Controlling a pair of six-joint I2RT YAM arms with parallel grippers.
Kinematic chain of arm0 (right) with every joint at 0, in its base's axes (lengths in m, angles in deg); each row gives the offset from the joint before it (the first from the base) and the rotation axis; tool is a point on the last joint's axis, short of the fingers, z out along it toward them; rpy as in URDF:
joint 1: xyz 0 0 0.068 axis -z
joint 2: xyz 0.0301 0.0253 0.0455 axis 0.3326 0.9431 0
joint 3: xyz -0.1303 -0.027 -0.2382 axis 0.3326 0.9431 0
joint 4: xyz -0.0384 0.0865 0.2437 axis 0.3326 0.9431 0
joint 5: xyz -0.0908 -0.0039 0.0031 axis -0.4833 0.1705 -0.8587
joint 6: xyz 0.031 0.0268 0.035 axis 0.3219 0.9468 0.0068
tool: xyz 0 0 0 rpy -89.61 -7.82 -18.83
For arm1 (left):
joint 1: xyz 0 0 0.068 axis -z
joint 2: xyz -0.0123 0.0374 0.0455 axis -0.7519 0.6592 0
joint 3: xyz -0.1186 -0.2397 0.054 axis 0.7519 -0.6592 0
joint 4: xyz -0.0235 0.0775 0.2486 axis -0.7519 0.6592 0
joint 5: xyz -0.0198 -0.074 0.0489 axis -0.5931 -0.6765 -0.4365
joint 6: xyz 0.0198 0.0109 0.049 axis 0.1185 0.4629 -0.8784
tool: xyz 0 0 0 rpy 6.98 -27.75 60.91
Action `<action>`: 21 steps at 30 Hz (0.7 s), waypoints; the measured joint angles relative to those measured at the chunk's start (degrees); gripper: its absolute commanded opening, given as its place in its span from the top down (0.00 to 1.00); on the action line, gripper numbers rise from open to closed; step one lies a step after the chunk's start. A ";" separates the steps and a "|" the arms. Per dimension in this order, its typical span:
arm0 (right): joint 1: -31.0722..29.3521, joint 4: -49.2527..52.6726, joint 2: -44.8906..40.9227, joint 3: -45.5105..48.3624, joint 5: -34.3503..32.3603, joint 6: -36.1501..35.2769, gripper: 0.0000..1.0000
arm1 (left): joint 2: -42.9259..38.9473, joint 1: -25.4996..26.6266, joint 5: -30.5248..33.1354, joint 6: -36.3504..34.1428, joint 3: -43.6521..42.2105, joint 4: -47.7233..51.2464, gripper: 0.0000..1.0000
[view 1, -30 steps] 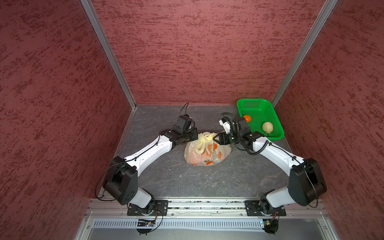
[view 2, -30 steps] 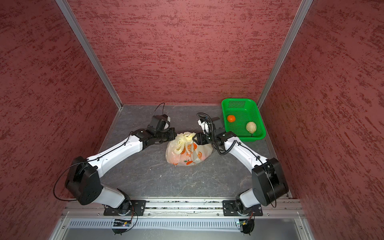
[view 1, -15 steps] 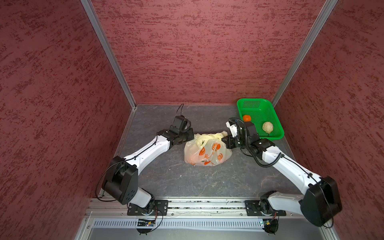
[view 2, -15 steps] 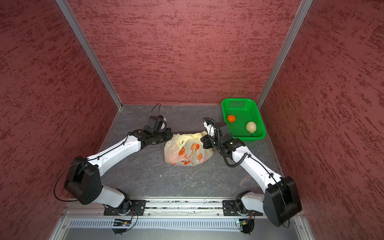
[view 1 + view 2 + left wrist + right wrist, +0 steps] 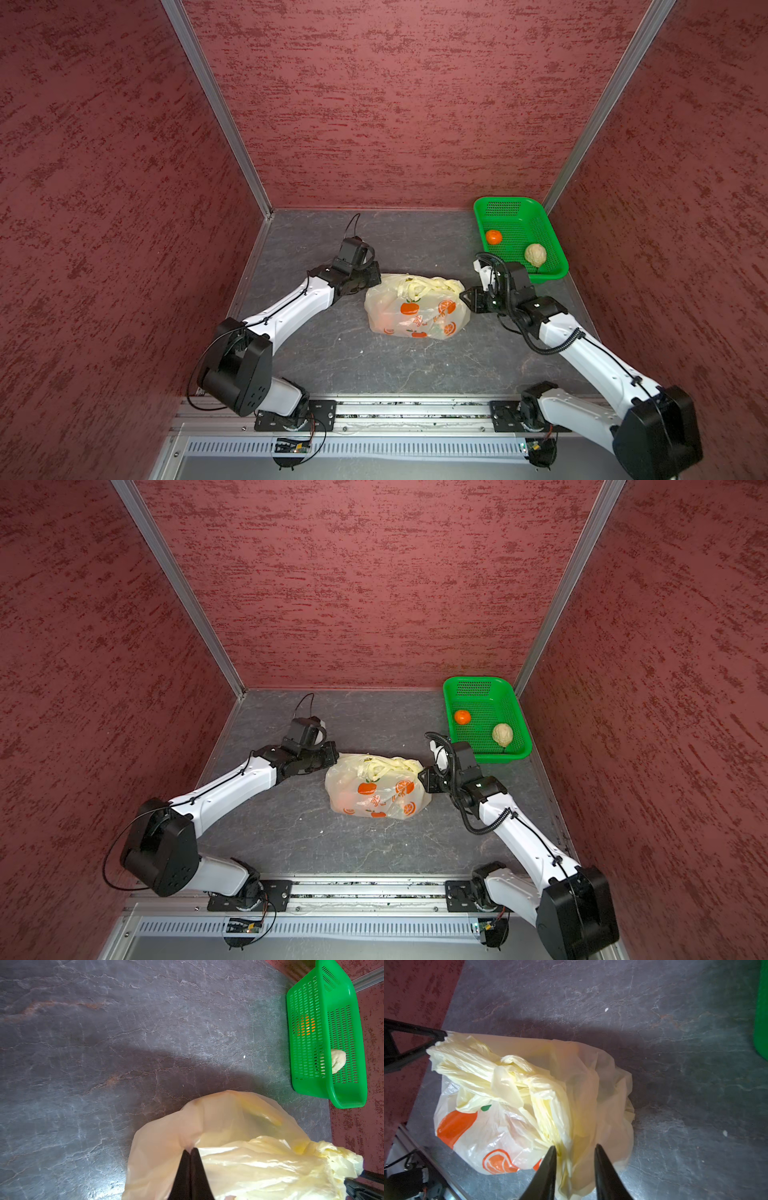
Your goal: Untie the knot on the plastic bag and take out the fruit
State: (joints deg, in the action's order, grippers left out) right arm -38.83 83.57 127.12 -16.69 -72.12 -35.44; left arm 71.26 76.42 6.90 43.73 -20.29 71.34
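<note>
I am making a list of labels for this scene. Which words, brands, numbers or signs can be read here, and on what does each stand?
No text can be read.
plastic bag: only printed orange fruit and green leaves; a small reddish mark among them may be lettering, but it is too small and blurred to read.
green basket: no label visible.
Nothing else in view shows readable text.
</note>
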 measured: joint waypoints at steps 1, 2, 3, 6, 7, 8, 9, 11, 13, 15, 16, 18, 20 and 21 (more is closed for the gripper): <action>0.02 0.26 0.00 -0.94 0.24 -0.66 0.39 | -0.11 0.35 0.07 -0.24 0.00 -0.15 1.00; 0.02 0.55 0.07 -2.23 0.50 -1.92 0.35 | -0.28 0.72 0.09 -0.50 0.02 -0.35 1.00; 0.07 0.72 0.31 -3.96 0.90 -3.41 0.32 | -0.42 0.98 0.09 -0.68 0.07 -0.59 1.00; 0.07 0.20 2.80 -8.94 2.45 -6.60 0.25 | -0.79 1.44 0.11 -1.33 0.11 -1.62 1.00; 0.07 -0.02 4.07 -10.36 3.06 -7.45 0.24 | -0.81 1.46 0.15 -1.42 0.11 -1.86 1.00; 0.07 -0.26 5.88 -11.89 3.80 -8.44 0.24 | -0.87 1.55 0.26 -1.55 0.13 -2.08 1.00; 0.07 -0.66 7.78 -13.03 4.46 -9.44 0.24 | -0.94 1.55 0.37 -1.66 0.13 -2.25 1.00; 0.07 -0.66 11.34 -14.43 5.25 -11.17 0.23 | -1.14 1.55 0.66 -1.75 0.13 -2.38 1.00; 0.07 -0.39 14.62 -15.04 5.64 -12.87 0.24 | -1.38 1.55 1.01 -1.77 0.13 -2.40 1.00; 0.07 0.15 16.81 -15.06 5.90 -14.19 0.26 | -1.70 1.55 1.33 -1.77 0.13 -2.47 1.00; 0.07 0.66 17.59 -15.08 6.16 -14.88 0.28 | -1.88 1.55 1.51 -1.77 0.13 -2.47 1.00; 0.07 1.29 18.14 -15.08 6.71 -15.74 0.40 | -2.19 1.55 1.70 -1.77 0.13 -2.47 1.00; 0.07 1.86 18.14 -15.21 7.17 -16.61 0.62 | -2.58 1.55 2.05 -1.77 0.13 -2.47 1.00; 0.07 1.92 18.14 -15.28 7.28 -16.70 0.68 | -2.73 1.55 2.19 -1.77 0.13 -2.49 1.00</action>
State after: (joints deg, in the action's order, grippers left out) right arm -38.76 85.49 145.26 -31.97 -64.84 -52.14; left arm 68.53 77.97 9.08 41.96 -20.16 68.85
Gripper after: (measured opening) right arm 0.469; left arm 0.043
